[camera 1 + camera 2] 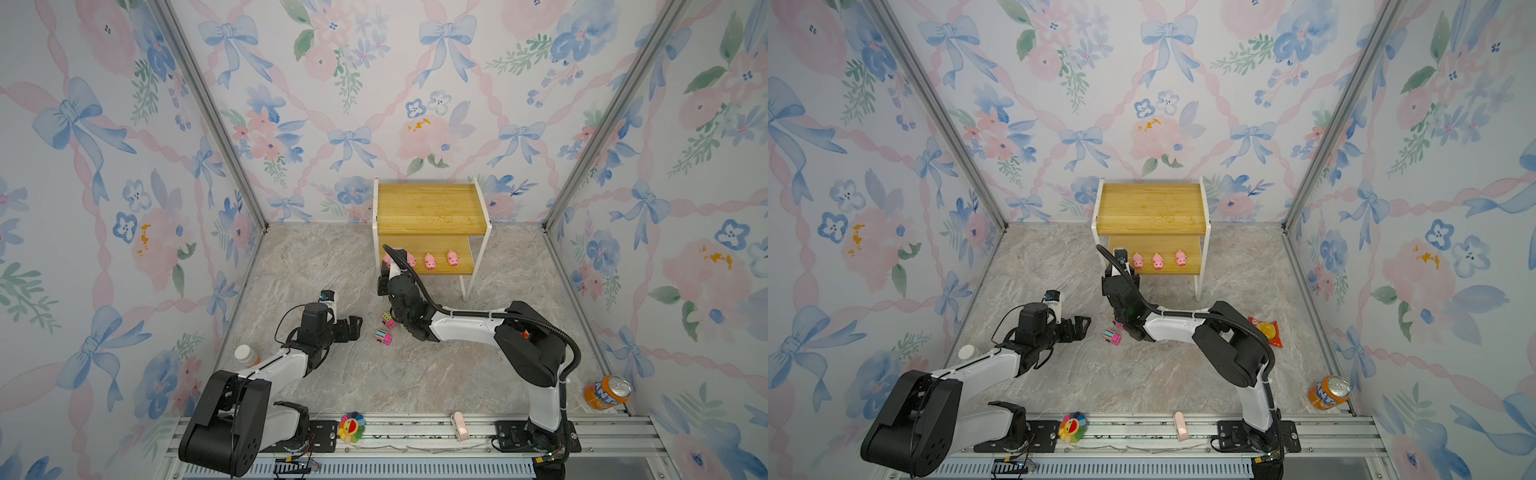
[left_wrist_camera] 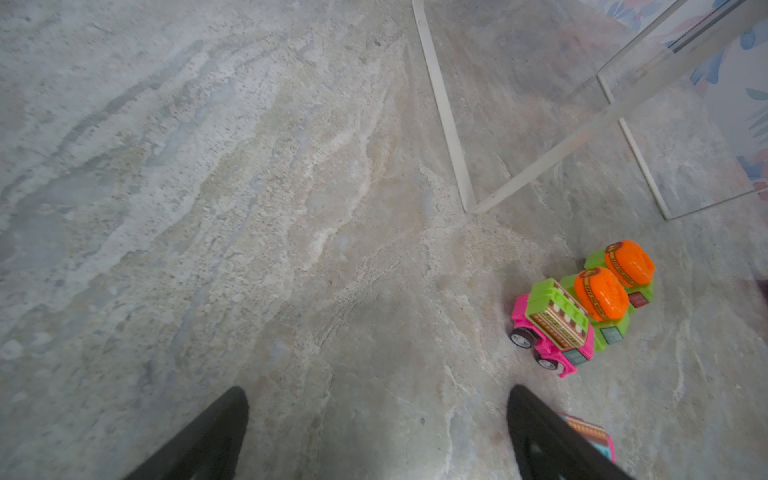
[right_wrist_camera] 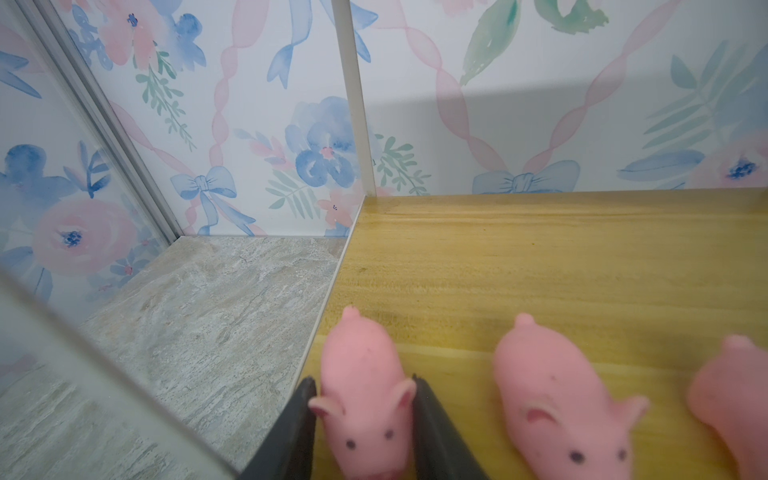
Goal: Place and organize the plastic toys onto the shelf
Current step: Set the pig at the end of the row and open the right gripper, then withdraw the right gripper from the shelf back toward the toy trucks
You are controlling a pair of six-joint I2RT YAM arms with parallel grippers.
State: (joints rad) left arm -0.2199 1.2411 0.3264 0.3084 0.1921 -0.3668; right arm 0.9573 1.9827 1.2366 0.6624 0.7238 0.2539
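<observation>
Right wrist view: my right pincer point(image 3: 363, 384) brackets a pink pig point(image 3: 357, 353) on the lower board of the shelf point(image 3: 540, 257), one finger lying against each side of its head. Whether they squeeze or merely touch, I cannot tell. The pig stands upright at the end of a row, just beside its neighbour pig point(image 3: 557, 395), and close to the board's open edge, with the tabletop point(image 3: 208, 324) below. In both top views the upper board is bare.

My left pincer point(image 2: 378, 390) hangs low over the tabletop, fingers wide apart and nothing between them. Near it wait the trucks: a pink truck point(image 2: 552, 328) touching two green trucks point(image 2: 602, 299), and a second pink truck point(image 2: 590, 432) half hidden behind one finger.

The step in hand looks like the release of this pig. To do it well, I should spread both fingers evenly until they clear the ears, then draw back the way I came and upward, never sideways. A nudge one way could tip the pig off the edge, and the other way could knock its neighbour out of line. The shelf's white post stands close, so the retreat wants care.
</observation>
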